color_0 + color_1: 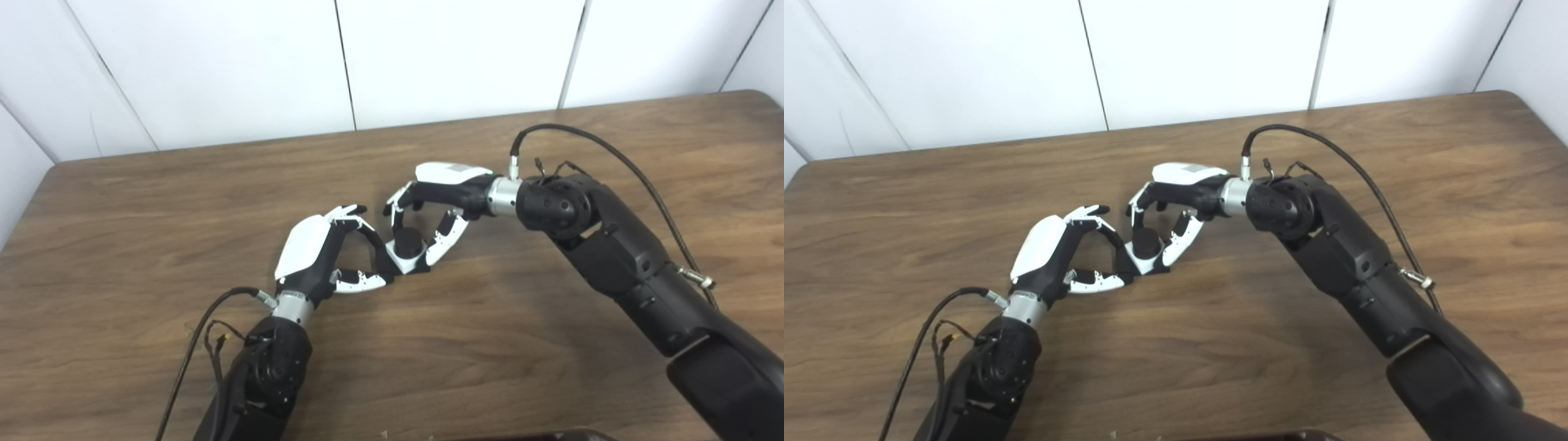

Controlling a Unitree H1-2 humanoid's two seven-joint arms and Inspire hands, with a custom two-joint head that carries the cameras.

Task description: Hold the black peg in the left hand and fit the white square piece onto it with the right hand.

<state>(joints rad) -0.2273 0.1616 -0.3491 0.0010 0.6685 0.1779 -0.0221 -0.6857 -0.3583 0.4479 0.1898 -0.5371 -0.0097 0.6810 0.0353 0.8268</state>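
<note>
1. The black peg (409, 241) and the white square piece (404, 262) sit together near the middle of the wooden counter (551, 380), between the two hands.
2. The white square piece is already around the peg, at its base; the peg's round dark top shows above it.
3. The peg stands roughly upright, its long axis rising from the counter toward the cameras, tilted slightly if at all.
4. The white piece lies about flat, with one corner pointing toward the near edge of the counter.
5. The left hand (318, 254) lies just left of the pair, palm side turned right. Its fingers (361, 228) curl over to the left edge of the piece and its thumb (361, 280) reaches in from below; it appears to be grasping the peg-and-piece assembly, though the exact contact is hidden.
6. The right hand (444, 196) arches above and to the right. Its fingers (447, 236) come down against the right side of the white piece, while others curl above the peg's far side; it looks closed lightly around the piece.
</note>
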